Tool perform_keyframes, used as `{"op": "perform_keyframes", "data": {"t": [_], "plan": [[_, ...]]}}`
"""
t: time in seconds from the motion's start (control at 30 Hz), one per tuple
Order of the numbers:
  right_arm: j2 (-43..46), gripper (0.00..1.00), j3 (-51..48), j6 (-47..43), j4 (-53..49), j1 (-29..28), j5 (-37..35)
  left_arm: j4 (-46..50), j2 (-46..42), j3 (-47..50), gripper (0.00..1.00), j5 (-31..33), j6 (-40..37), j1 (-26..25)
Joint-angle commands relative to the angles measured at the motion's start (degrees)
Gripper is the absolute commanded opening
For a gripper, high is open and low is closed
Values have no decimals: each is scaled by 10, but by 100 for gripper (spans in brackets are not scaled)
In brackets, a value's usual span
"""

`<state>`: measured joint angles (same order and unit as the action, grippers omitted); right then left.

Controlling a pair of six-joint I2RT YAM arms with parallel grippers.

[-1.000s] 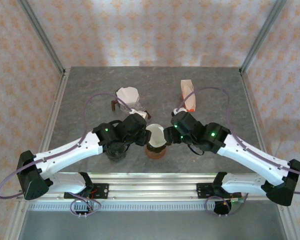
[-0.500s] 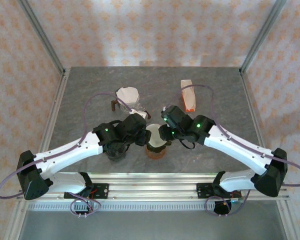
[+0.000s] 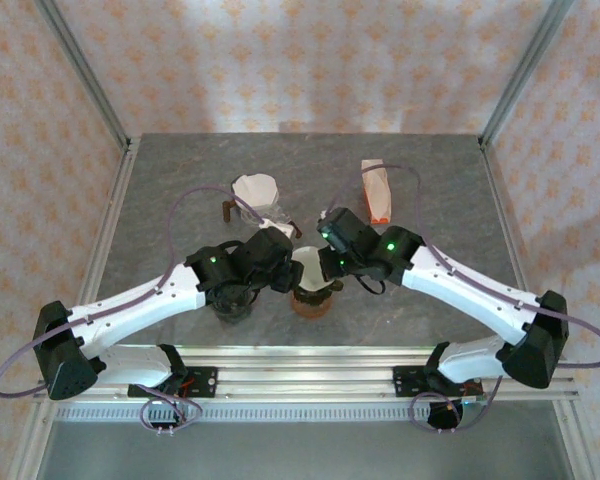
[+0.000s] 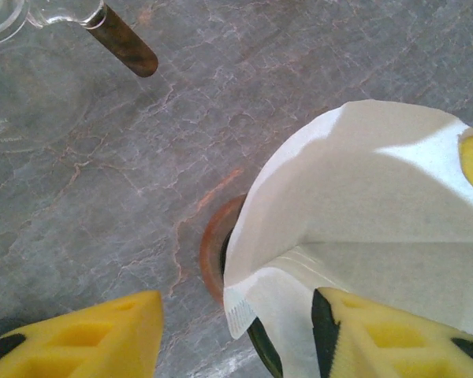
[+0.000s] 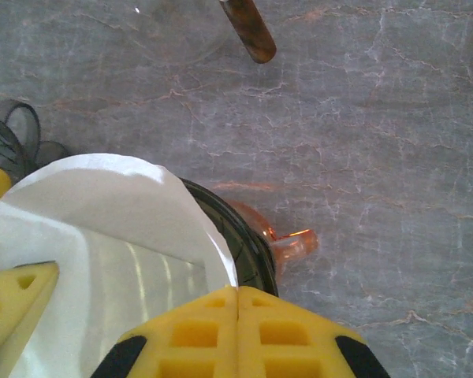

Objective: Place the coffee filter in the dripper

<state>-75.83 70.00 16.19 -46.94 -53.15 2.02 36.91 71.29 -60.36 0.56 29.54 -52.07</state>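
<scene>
White coffee filter [image 3: 308, 268] stands in the dripper [image 3: 311, 303]: the seating step looks almost done.

Top view: both sit at 6 o'clock on the table [image 3: 430, 200], between the two arms. Left wrist view: the left gripper [image 4: 236, 335] is half wide. Its 5 o'clock finger is against the paper and its 7 o'clock finger is free. Right wrist view: the right gripper [image 5: 236, 331] is fully closed at 6 o'clock, its tips touching the filter rim. Whether paper is nipped I cannot tell. The cone seems to lean, so the next move probably calls for a gentle push down, then letting go.
</scene>
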Motion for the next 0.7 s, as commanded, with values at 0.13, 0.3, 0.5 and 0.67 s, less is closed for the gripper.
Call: {"op": "perform_keyframes", "data": {"t": [0.13,0.3,0.5,0.67], "plan": [[-19,0,20,-15,-31,-20,-60,8,-16,9,55,-18,5,4],[-23,0,21,-13,-32,-23,-68,27,-14,6,49,-25,0,4],[-23,0,20,-11,-32,-24,-69,56,-21,10,49,-14,-6,4],[-25,0,17,-8,-29,-24,-67,61,-20,16,49,-16,-7,4]]}}
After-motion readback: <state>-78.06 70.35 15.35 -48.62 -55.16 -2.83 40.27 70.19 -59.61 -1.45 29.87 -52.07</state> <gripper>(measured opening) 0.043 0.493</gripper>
